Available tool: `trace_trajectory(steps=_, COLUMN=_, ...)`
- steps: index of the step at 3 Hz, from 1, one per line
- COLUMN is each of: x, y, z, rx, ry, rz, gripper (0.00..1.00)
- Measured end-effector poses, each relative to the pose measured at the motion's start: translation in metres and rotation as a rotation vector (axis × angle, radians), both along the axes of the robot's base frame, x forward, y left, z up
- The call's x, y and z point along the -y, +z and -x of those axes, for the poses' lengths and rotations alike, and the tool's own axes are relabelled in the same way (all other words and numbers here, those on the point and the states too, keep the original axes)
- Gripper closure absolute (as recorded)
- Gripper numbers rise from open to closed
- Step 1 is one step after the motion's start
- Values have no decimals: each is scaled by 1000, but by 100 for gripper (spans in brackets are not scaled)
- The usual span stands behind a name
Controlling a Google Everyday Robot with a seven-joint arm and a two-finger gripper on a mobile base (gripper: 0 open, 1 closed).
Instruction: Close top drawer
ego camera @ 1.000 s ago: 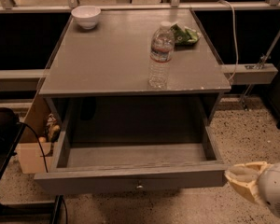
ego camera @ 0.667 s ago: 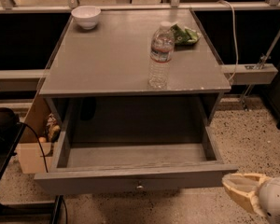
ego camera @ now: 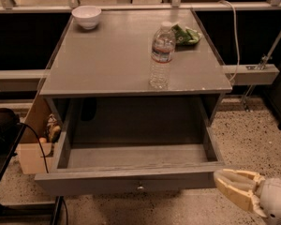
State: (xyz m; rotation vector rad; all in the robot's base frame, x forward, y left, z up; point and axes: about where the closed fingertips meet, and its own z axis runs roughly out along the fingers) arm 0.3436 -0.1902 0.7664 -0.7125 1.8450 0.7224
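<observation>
The top drawer [ego camera: 131,178] is a wide, shallow grey drawer, pulled far out from under the grey table top. It is empty inside. Its long front panel faces me with a small round metal knob [ego camera: 140,187] at centre. My gripper [ego camera: 221,179] comes in from the lower right, with cream fingers [ego camera: 239,189] pointing left. Its tips are at the right end of the drawer's front panel, level with it.
On the table top [ego camera: 107,60] stand a clear water bottle [ego camera: 161,55], a white bowl [ego camera: 86,16] at the back left and a green bag [ego camera: 185,34] at the back right. A cardboard box [ego camera: 35,144] and a black cable [ego camera: 35,139] are left of the drawer. The floor is speckled.
My gripper has moved left and slightly down, from beside the drawer's right corner to its front panel's right end. The drawer has not moved.
</observation>
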Motion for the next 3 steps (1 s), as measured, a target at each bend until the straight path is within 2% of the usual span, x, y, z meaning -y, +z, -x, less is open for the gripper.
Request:
trace_trajectory(steps=1, x=-1, y=-2, z=1, rx=4, ry=-2, rz=6, gripper=100)
trace_trajectory(steps=2, x=-7, y=-17, z=12, rx=40, ry=-23, rz=55, gripper=100)
trace_trajectory(steps=3, x=-14, y=-34, z=22, rx=74, ry=-83, rz=85, gripper=100)
